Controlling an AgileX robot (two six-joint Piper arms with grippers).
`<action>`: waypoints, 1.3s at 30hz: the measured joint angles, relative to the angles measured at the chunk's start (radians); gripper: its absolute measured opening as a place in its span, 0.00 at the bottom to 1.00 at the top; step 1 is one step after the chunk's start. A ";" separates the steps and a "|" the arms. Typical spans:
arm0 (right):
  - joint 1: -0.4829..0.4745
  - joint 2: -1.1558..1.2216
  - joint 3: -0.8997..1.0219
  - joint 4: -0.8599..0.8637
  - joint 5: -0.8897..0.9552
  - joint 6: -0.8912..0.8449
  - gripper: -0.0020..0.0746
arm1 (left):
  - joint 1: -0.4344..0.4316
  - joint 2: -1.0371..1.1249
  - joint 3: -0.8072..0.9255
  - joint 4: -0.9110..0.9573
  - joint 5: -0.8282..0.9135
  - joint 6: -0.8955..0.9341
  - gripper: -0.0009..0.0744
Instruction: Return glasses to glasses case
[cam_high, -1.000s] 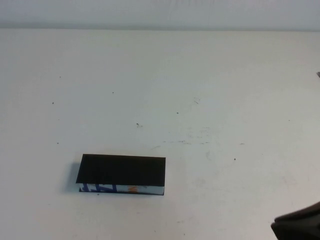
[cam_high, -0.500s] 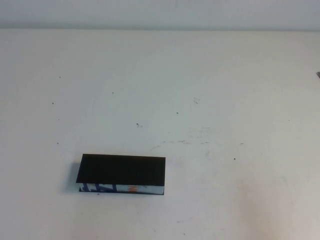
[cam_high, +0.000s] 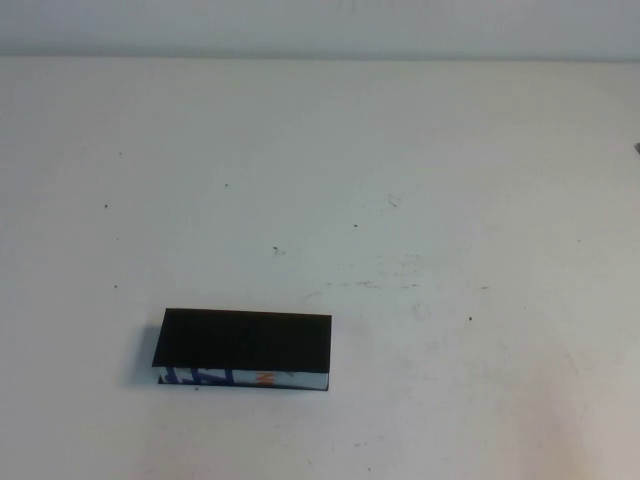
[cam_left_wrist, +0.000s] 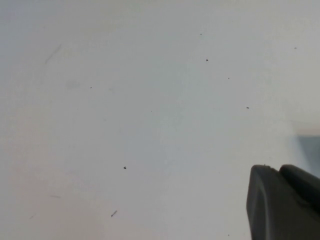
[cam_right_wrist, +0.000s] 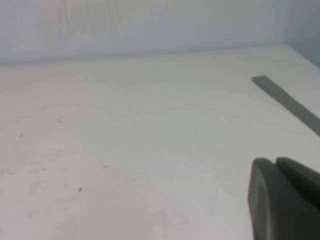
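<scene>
Okay, the glasses case (cam_high: 243, 345) sits on the white table (cam_high: 420, 170), in the near-left part of it as seen from the robot's side, long side running left to right. Its flat black lid is down and closed, so the inside is hidden. A thin strip of the front side (cam_high: 240, 377) shows below the lid edge, blue and white with a small orange spot. The case lies flat and nothing touches it. The tabletop around it has small dark specks and faint scuff marks, mostly toward the middle and right.

The left gripper (cam_left_wrist: 287, 205) shows only in the left wrist view, as a dark rounded piece in one corner of that picture, hanging over bare, speckled table surface. Too little of it shows to tell whether it is open or closed, and nothing is seen in its hold.

The right gripper (cam_right_wrist: 287, 200) shows the same way in the right wrist view, a dark rounded piece in the corner, above bare table. Can't tell open or closed here either, and nothing is visible in it. That view also takes in the pale back wall (cam_right_wrist: 150, 25) and a grey strip (cam_right_wrist: 287, 102) lying on the table near the far edge.

Neither gripper appears in the high view, and the case is in neither wrist view.
</scene>
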 joint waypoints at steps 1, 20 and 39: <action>0.000 0.000 0.000 0.000 0.021 0.000 0.01 | 0.000 0.000 0.000 0.000 0.000 0.000 0.01; 0.000 -0.001 0.000 0.010 0.186 0.002 0.01 | 0.000 0.000 0.000 0.000 0.002 -0.002 0.01; 0.000 -0.001 0.000 0.010 0.186 0.002 0.01 | 0.000 0.000 0.000 0.000 0.002 -0.002 0.01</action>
